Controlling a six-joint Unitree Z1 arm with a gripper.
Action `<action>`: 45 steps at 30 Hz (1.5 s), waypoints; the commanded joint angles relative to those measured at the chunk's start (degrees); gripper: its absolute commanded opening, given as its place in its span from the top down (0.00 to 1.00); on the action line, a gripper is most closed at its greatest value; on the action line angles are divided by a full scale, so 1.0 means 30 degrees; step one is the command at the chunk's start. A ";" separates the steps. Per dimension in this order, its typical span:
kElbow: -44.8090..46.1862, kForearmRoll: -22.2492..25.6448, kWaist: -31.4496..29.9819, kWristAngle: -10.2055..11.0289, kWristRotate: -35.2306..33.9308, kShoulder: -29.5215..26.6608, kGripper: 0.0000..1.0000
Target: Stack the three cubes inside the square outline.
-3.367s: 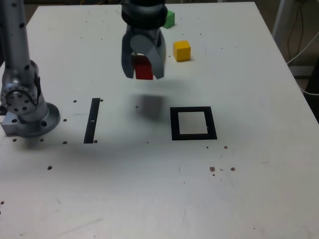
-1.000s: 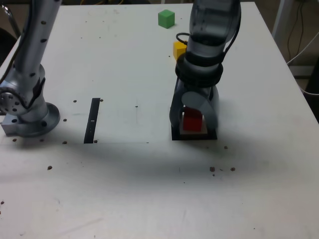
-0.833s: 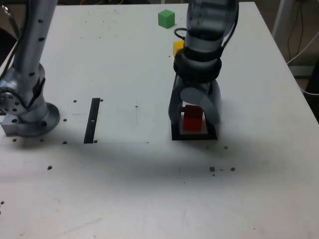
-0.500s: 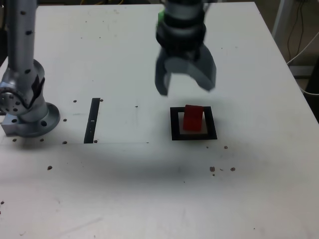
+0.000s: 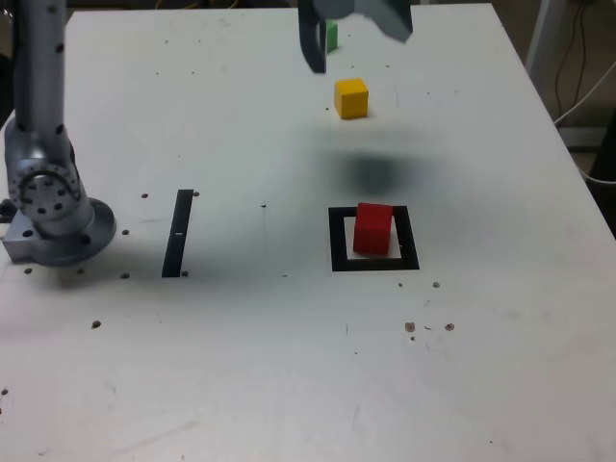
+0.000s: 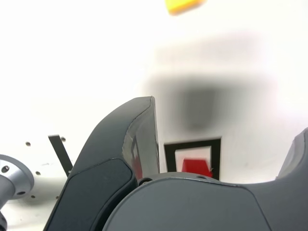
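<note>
- One cube is placed: I see the red cube (image 5: pixel 372 228) inside the square outline (image 5: pixel 336 241), standing on its white centre, a little toward the near edge and seemingly turned slightly off the frame's lines.
- Two cubes are not yet stacked. The yellow cube (image 5: pixel 351 98) sits alone on the table (image 5: pixel 289 375), well beyond the outline on the far side; the green cube (image 5: pixel 331 37) lies farther still, partly hidden behind the gripper.
- My gripper (image 5: pixel 352 38) hangs high at the exterior view's top edge, jaws spread wide and holding nothing; the wrist view shows the outline with the red cube between them, with the yellow cube at that picture's edge.
- I judge the step in hand to be the reach for the second cube, most likely the yellow one.
- Next I need to bring the open jaws down around the yellow cube, squared to its faces, close, lift, and set it flush on the red cube without nudging it.
</note>
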 commanded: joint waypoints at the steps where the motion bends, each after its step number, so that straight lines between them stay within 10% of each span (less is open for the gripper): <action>1: -0.1691 0.0650 0.1498 -0.0379 0.0699 0.1150 0.00; 13: -0.3181 0.0562 0.3374 -0.0154 0.1538 0.4727 0.01; 45: -0.0179 -0.3677 0.3181 0.1091 0.0139 0.6323 0.22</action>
